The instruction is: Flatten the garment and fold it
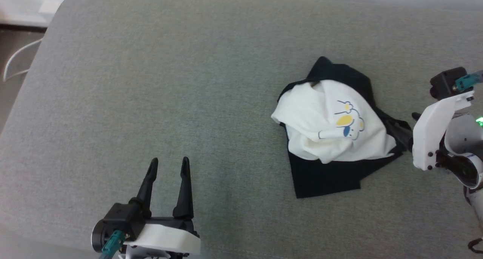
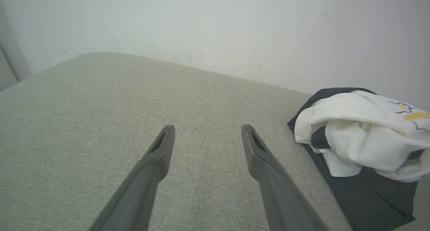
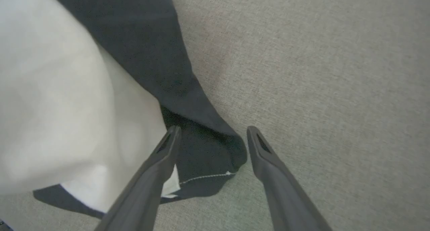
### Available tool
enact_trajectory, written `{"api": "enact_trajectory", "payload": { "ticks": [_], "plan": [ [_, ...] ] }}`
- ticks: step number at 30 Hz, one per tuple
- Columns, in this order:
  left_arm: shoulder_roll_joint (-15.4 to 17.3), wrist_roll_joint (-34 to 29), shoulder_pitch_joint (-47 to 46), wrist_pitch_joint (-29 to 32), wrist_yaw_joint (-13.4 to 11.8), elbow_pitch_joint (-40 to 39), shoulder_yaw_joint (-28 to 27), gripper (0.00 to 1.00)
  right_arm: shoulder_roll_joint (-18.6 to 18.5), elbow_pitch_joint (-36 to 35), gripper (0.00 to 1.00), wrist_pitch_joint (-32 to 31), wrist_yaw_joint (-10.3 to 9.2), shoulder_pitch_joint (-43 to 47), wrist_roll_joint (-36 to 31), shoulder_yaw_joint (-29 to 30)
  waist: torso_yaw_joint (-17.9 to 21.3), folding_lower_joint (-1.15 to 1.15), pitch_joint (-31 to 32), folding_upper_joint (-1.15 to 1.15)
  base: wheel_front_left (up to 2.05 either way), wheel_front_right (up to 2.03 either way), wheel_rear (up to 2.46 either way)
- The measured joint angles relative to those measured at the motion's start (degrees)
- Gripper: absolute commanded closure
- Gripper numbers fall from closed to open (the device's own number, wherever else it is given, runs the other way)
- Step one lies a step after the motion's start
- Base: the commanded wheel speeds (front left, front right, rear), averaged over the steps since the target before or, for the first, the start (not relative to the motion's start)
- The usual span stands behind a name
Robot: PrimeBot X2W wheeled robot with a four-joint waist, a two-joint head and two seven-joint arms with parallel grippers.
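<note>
Grey fabric covers the pad (image 1: 188, 81) we work on. At lower left in the head view our left gripper (image 1: 169, 161) hovers with jaws spread, holding nothing. It is well apart from the shirt (image 1: 313, 119), which lies crumpled right of centre, its white body bunched over black sleeves, with the print (image 1: 349, 120) facing up. The left wrist view adds a pale wall (image 2: 201, 22) behind the pad. The right wrist view gives what the head view hides: our right gripper (image 3: 214, 130), jaws spread wide, straddles a black sleeve hem (image 3: 201, 170) with white stitching — nothing pinched. Whether it touches the cloth we cannot tell.
</note>
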State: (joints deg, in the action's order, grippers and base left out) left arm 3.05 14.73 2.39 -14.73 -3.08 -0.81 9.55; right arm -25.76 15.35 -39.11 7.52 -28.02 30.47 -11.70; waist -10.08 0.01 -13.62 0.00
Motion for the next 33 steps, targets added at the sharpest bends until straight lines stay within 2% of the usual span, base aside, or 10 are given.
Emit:
{"api": "enact_trajectory", "payload": {
  "ticks": [6, 12, 13, 14, 15, 23, 28, 33],
  "plan": [
    [0.0, 0.5, -0.6, 0.0, 0.0, 0.5, 0.8, 0.0, -1.2, 3.0, 0.0, -2.1, 0.0, -1.6, 1.9, -4.9, -2.7, 0.0, -1.7, 0.0, 0.0, 0.0, 0.0],
    [0.0, 1.4, -1.2, 0.0, 0.0, 1.1, 1.6, 0.0, -1.6, 7.0, 0.0, 0.0, 0.01, -3.2, 1.9, -6.2, -4.8, -0.01, -2.9, 0.0, 0.0, 0.0, 0.0],
    [0.0, 1.5, -1.4, 0.0, 0.0, 1.1, 1.7, 0.0, -1.7, 7.5, 0.32, 0.5, 0.01, -3.6, 1.8, -6.3, -5.0, -0.02, -3.1, 0.0, 0.0, 0.0, 0.0],
    [0.0, 1.6, -1.6, 0.0, 0.0, 1.1, 1.7, 0.0, -1.7, 8.0, 0.72, 1.1, 0.01, -4.0, 1.7, -6.4, -5.2, -0.02, -3.2, 0.0, 0.0, 0.0, 0.0],
    [0.0, 1.7, -1.6, 0.0, -0.1, 1.2, 1.7, 0.0, -1.7, 8.4, 1.0, 2.0, 0.02, -4.3, 1.7, -6.4, -5.3, -0.01, -3.3, 0.0, 0.0, 0.0, 0.0],
    [0.0, 1.9, -1.4, 0.0, -0.2, 1.8, 0.9, 0.0, 0.4, 9.6, 1.0, 7.6, 0.02, -6.9, 3.6, -4.6, -4.3, -0.01, -1.0, 0.0, 0.0, 0.0, 0.0],
    [0.0, 1.7, 0.6, 0.0, -0.1, 1.9, -0.2, 0.0, 1.7, 7.1, 1.0, 10.9, 0.02, -7.9, 6.7, 1.5, -2.8, -0.01, 2.5, 0.0, 0.0, 0.0, 0.0],
    [0.0, 1.3, 3.2, 0.0, -0.1, 1.9, -0.9, 0.0, -0.2, 0.8, 1.0, 13.6, 0.01, -5.6, 6.8, 9.9, -1.1, -0.02, 6.1, 0.0, 0.0, 0.0, 0.0]
  ]
}}
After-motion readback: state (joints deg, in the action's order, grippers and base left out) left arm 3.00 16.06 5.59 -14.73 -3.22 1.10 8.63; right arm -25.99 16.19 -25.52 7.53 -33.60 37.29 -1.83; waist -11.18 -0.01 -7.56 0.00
